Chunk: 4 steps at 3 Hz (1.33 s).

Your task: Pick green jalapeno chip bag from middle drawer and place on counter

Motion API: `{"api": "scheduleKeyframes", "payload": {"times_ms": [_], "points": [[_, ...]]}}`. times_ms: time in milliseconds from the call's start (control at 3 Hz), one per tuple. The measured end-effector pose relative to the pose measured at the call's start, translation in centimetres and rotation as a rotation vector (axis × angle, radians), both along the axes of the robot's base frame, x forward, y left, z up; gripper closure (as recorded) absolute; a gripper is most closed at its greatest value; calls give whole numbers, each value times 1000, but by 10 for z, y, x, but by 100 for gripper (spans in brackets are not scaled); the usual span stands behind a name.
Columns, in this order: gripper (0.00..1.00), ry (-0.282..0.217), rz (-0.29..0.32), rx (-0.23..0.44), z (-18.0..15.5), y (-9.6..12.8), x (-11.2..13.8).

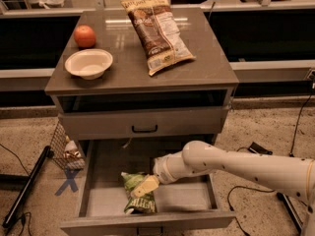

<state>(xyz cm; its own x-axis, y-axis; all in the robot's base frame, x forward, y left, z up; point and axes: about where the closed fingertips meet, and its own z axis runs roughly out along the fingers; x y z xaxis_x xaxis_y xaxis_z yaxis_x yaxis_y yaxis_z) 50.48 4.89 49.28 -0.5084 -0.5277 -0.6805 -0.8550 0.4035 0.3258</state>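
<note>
Jaws of the gripper point(146, 185) sit at the top of the green chip bag point(139, 203), lower centre of the frame; whether they pinch it cannot be told. That bag lies in the open drawer point(183, 196). On the desk point(123, 50) above: brown chip bag point(158, 33), bowl point(88, 63), orange fruit point(84, 36).

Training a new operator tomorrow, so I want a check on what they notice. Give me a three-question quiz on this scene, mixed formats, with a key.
1. True or false: the claw is down inside the open middle drawer, at the green jalapeno chip bag.
2. What sits next to the white bowl on the counter? A) a can B) a round orange-red fruit C) a sponge
3. How many items lie on the counter?
Key: 1 true; 2 B; 3 three: fruit, bowl, brown chip bag.
</note>
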Motion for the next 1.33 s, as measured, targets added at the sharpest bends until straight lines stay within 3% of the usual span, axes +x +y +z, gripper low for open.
{"api": "scheduleKeyframes", "payload": {"times_ms": [333, 667, 1000, 1333], "points": [[0, -31, 12, -25, -26, -4, 8], [15, -31, -1, -52, -51, -2, 18], [46, 7, -45, -61, -79, -9, 29], [69, 15, -48, -63, -86, -11, 31]]}}
